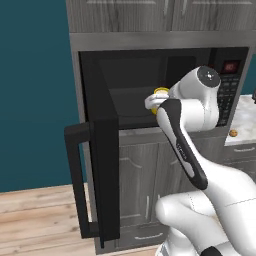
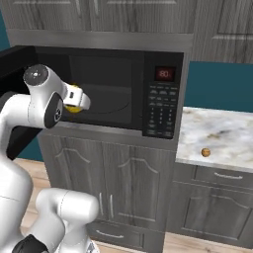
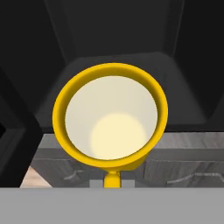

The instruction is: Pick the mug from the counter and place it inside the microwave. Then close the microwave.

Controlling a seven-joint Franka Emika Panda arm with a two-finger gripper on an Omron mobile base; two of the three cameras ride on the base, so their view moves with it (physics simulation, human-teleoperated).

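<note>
We judge the mug (image 3: 110,114) rigid, light, slick; fingers clamped on its handle at 6 o'clock before the microwave (image 1: 150,85).

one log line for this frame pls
phase: carrying mug into microwave | gripper: shut on mug, at cavity mouth | door: open | mug not yet set down

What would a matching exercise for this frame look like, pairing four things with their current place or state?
Things:
1. small yellow cylindrical mug
2. large black microwave door
3. tiny brown round lump
4. red digital display

Place or state:
A. lying on the white marble-look counter
B. swung wide open
C. above the button keypad
D. held up at the microwave's opening by the gripper

Pairs: 1-D, 2-B, 3-A, 4-C
</note>
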